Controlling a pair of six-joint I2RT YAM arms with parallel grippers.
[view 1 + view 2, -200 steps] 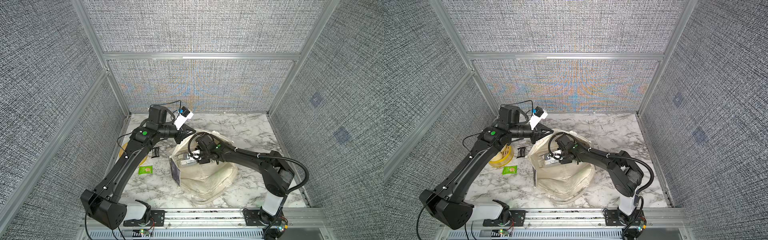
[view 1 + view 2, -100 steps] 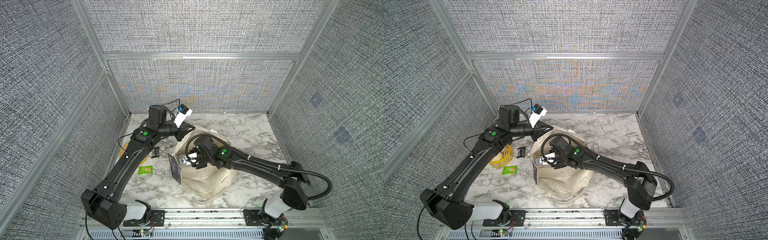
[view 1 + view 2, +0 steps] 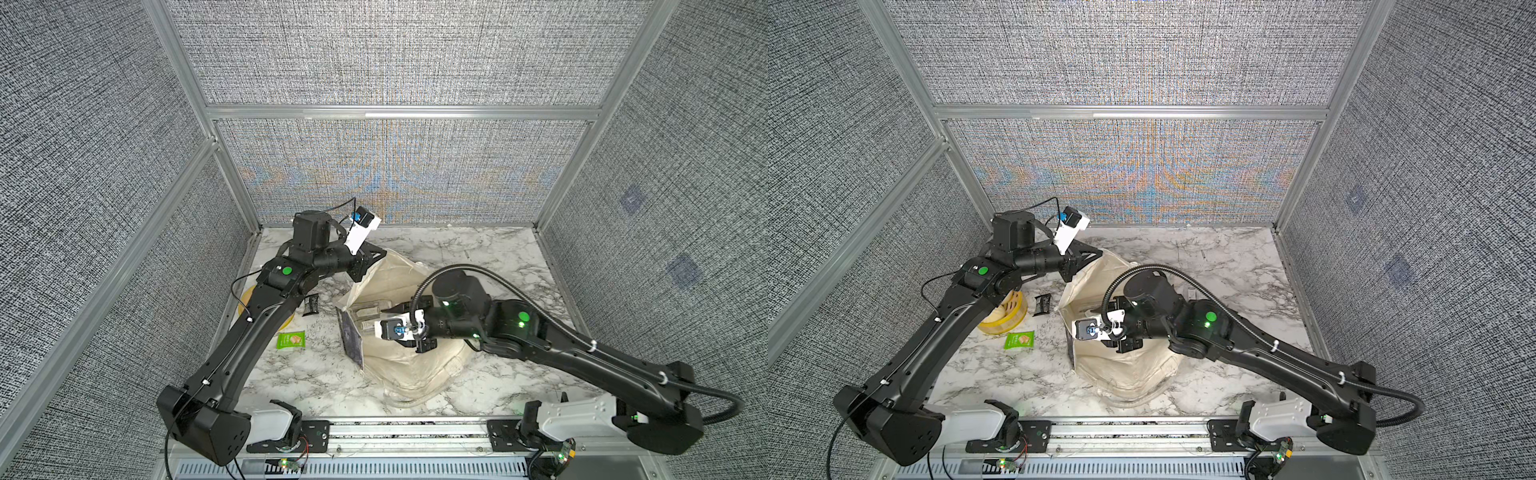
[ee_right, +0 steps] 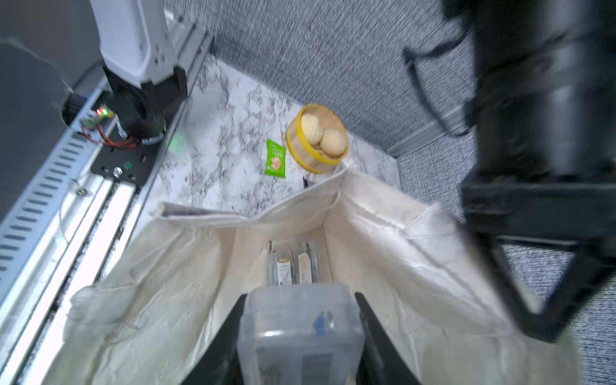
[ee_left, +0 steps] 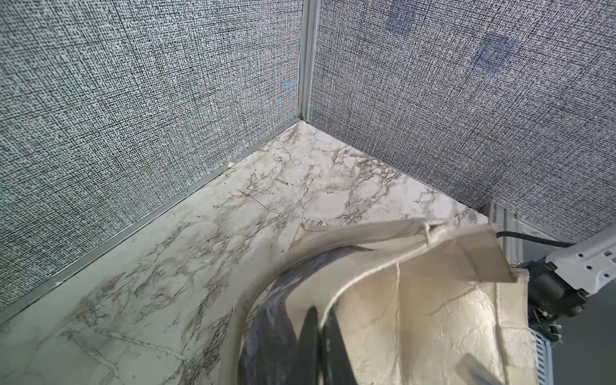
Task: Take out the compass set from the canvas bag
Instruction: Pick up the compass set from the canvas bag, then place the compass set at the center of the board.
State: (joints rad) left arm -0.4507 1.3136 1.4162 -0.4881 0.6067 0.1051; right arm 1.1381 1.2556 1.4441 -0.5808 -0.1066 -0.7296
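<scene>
L gripper (image 3: 374,258): clamped shut on the rim of the canvas bag (image 3: 411,370) at its far-left side and holding it up. IMO that's to prop the mouth open so your other arm gets room.
R gripper (image 4: 301,296): jaws part-closed on a clear plastic case, one finger each side. I take that to be the compass set (image 4: 300,328).
Where it is: in those jaws, with bag walls around it on the wrist cam. Can't tell if it's just inside the mouth or just over it. Not on the worktop (image 3: 478,249) yet.
Bag: mid-worktop, nearer the front edge, dark printed panel (image 3: 352,345) facing left.
Also in the bag: two more clear packs (image 4: 293,263) w/ labels, lying on the bottom, so fwiw I'm not 100% sure which one is the set.
Outside: yellow steamer (image 4: 316,140) w/ buns by the left edge, green sachet (image 4: 276,162) just beside it, small black packet (image 3: 311,304) btw steamer and bag.
In your way: the raised rim and the L arm at the far-left. The right side of the worktop looks like the easier way out.
</scene>
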